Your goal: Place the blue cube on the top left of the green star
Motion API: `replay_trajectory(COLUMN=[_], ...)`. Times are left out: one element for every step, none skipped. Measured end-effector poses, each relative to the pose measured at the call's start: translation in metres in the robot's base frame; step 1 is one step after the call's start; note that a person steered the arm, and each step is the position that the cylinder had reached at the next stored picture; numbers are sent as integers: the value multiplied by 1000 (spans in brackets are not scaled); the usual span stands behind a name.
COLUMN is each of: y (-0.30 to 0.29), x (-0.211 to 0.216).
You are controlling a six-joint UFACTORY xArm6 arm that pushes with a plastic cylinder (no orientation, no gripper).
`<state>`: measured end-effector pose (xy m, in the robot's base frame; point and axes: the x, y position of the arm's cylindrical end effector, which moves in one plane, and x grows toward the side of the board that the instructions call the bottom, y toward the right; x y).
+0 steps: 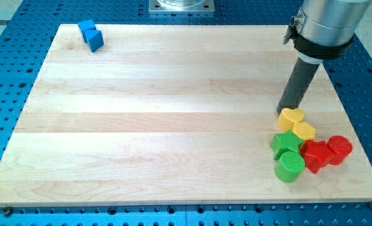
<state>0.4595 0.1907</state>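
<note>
Two blue blocks lie touching at the view's top left: a blue cube nearer the board's top edge, and a blue triangular block just below it. The green star (286, 143) sits at the lower right in a cluster of blocks. My tip (286, 110) rests at the right side of the board, touching the top of a yellow block (292, 117) just above the green star. The tip is far from the blue blocks.
The cluster also holds a second yellow block (304, 130), a green cylinder (289, 167), a red star (315, 154) and a red cylinder (339, 149). The wooden board (173, 113) lies on a blue perforated table. The arm's grey body (327, 25) hangs over the top right.
</note>
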Motion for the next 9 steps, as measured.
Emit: replay_trajectory(y=[-26,-133,-265,-399,-490,-490,-476,-435,-408], x=[-10,-11,-54,-125,-148,-177,-221,-253,-268])
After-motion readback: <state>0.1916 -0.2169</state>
